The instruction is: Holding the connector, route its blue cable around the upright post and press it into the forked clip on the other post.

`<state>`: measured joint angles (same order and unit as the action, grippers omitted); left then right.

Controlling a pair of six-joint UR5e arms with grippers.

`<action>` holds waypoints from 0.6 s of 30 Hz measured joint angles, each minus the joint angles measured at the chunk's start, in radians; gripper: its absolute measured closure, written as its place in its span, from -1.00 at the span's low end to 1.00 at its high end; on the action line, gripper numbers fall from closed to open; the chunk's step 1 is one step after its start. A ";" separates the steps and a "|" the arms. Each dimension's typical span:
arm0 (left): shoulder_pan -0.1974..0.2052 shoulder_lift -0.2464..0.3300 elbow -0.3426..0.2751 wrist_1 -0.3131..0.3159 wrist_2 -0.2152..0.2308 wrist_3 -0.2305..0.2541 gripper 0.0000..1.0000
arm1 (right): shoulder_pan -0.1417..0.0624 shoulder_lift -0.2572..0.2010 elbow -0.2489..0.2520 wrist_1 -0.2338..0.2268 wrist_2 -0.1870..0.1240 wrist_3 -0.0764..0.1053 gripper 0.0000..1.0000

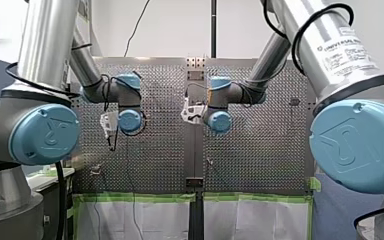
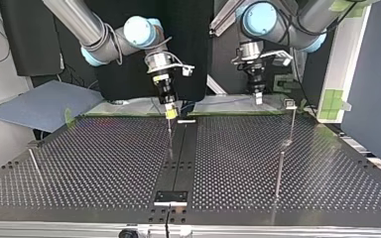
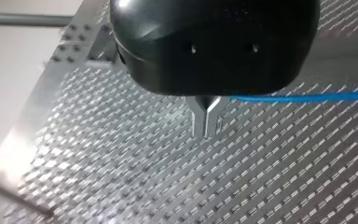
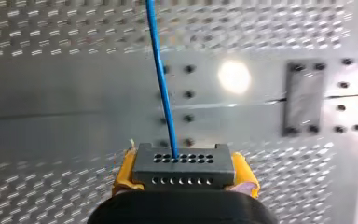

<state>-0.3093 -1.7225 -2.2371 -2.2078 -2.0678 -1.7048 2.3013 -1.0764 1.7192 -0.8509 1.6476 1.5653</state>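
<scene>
- Connector [image 4: 184,168] is sitting clamped in the right gripper [image 4: 185,176], with a yellow pad [image 4: 125,170] bearing on each of its short ends. Its face with two rows of holes is pointing away from the wrist.
- Blue cable [image 4: 161,79] is leaving one hole of the upper row and running straight ahead over the perforated table [image 2: 104,163]. No kink is showing in this stretch.
- Left gripper [image 3: 206,122] is hanging over the table with its metal fingers brought together, tips meeting. The cable is passing just beside their root. Whether they are pinching it cannot be told.
- Handling, as judged: the connector is looking small, rigid and light, so the end-on clamp is suiting it. The cable is looking thin and springy rather than limp. It is likely to be resisting a tight bend and trying to straighten out of any slot.
- Hold point, as judged: the connector body is the safe place. Pulling on the cable where it enters the hole is risking strain at that joint.
- Targets: a post with a small square head [image 2: 291,124] is standing at the top view's right, near the left gripper. A thin rod [image 2: 33,163] is standing at that view's left, well apart. The square head is probably the forked clip, though no fork is visible.
</scene>
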 joint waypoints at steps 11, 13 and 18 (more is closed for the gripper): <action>0.045 0.096 0.061 -0.096 -0.025 -0.017 1.00 | -0.003 -0.103 -0.096 0.102 -0.050 -0.015 1.00; 0.045 0.114 0.075 -0.114 -0.031 -0.025 1.00 | -0.003 -0.120 -0.102 0.120 -0.054 -0.016 1.00; 0.045 0.162 0.119 -0.161 -0.034 -0.037 1.00 | -0.001 -0.168 -0.127 0.168 -0.063 -0.030 1.00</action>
<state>-0.2643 -1.5609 -2.1182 -2.3691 -2.1022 -1.7422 2.3002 -1.2447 1.5922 -0.6829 1.5845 1.5352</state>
